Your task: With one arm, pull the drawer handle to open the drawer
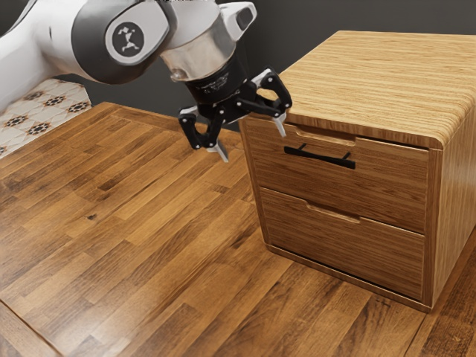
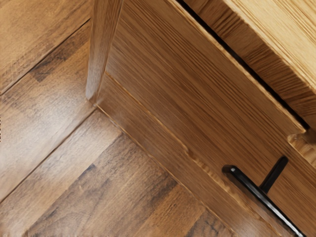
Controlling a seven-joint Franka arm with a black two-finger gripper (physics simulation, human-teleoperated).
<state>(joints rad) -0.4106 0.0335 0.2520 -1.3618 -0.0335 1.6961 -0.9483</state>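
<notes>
A wooden cabinet (image 1: 387, 82) stands at the exterior view's right, with two drawers on its front. The top drawer (image 1: 372, 182) carries a thin black bar handle (image 1: 320, 156); it sits flush in the cabinet. My gripper (image 1: 249, 137) hangs open just off the cabinet's front left corner, to the left of the handle and apart from it. One fingertip (image 1: 280, 126) is close to the drawer's upper left corner, the other (image 1: 222, 154) is out over the floor. In the wrist view the handle (image 2: 259, 192) and the drawer front (image 2: 197, 108) lie just ahead of my hand.
The lower drawer (image 1: 349, 238) has a wooden lip instead of a bar. A wood plank floor (image 1: 126, 223) spreads in front of the cabinet, with a patterned tile patch (image 1: 37, 111) at the exterior view's far left.
</notes>
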